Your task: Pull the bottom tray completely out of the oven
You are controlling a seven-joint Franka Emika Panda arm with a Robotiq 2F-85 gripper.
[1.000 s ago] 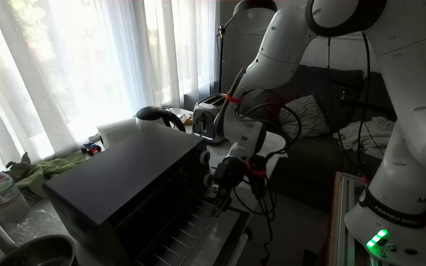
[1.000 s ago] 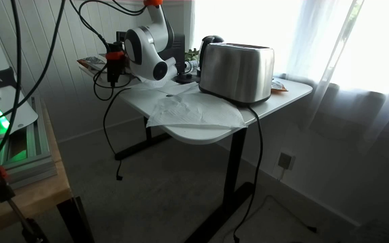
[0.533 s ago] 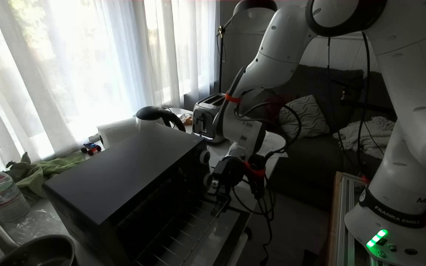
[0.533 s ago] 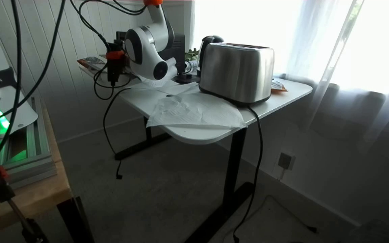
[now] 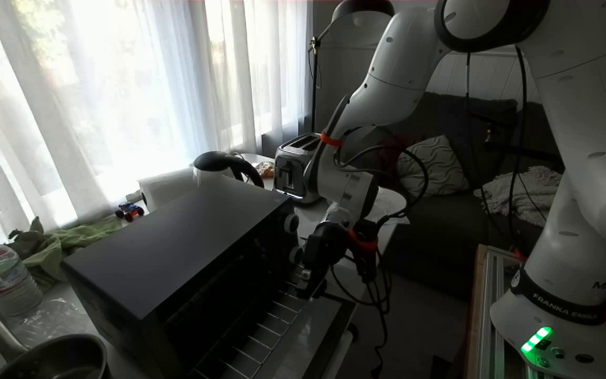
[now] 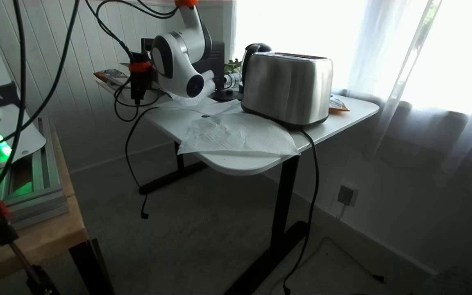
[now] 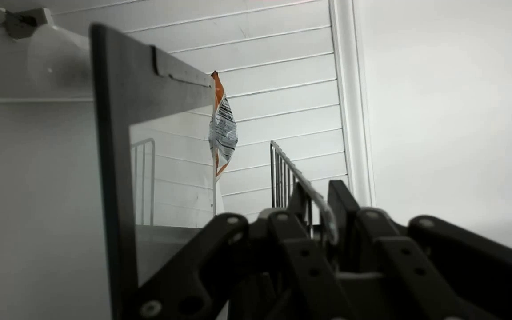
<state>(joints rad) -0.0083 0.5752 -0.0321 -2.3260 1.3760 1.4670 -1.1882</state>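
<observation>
At far left in an exterior view, a water bottle (image 5: 3, 276) and a saucepan (image 5: 58, 360) stand beside the black oven (image 5: 182, 242), whose glass door (image 5: 331, 339) lies lowered. The bottom tray (image 5: 259, 342) juts partway out of the oven above that door, its inner bars lost in shadow. Past the oven's far end, the silver toaster (image 5: 290, 173) rests on the white surface (image 6: 240, 164). At the front corner nearest that toaster, close by the knobs (image 5: 291, 224), I have my pincer (image 7: 320, 200) tilted down and leftward at the tray's far end. The wrist view shows its fingers (image 7: 344, 198) on either side of the tray's front bar; I cannot tell whether they clamp it. From there my arm (image 5: 395, 79) runs up to the right: wrist angled down, forearm sloping steeply, elbow bent sharply near the top of the frame. The remaining links drop to the base (image 5: 561, 331) at far right, its light strip (image 5: 537, 339) glowing green.
</observation>
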